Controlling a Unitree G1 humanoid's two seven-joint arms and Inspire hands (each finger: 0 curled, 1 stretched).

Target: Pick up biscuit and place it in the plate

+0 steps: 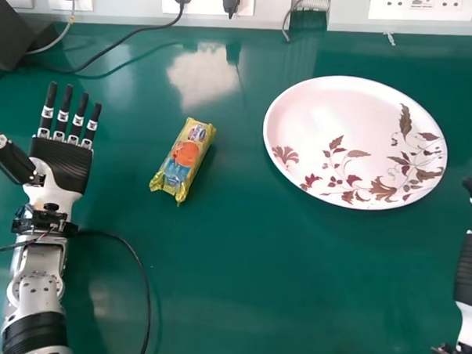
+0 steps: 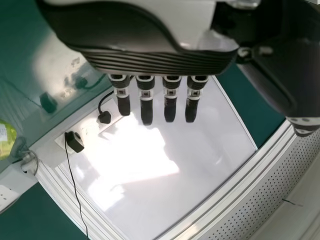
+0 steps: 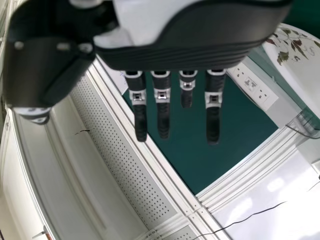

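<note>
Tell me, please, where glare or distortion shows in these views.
Head view: a pale reflection on the glossy green table, beyond the biscuit pack; left wrist view: harsh, washed-out glare on the white panel; right wrist view: the long pale ledge bows, probably lens distortion.

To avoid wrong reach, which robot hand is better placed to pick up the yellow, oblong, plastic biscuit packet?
Probably the left hand: in the head view it is open and much nearer the packet. The right hand is at the view's right edge, past the round, glossy white, leaf-patterned plate.
</note>
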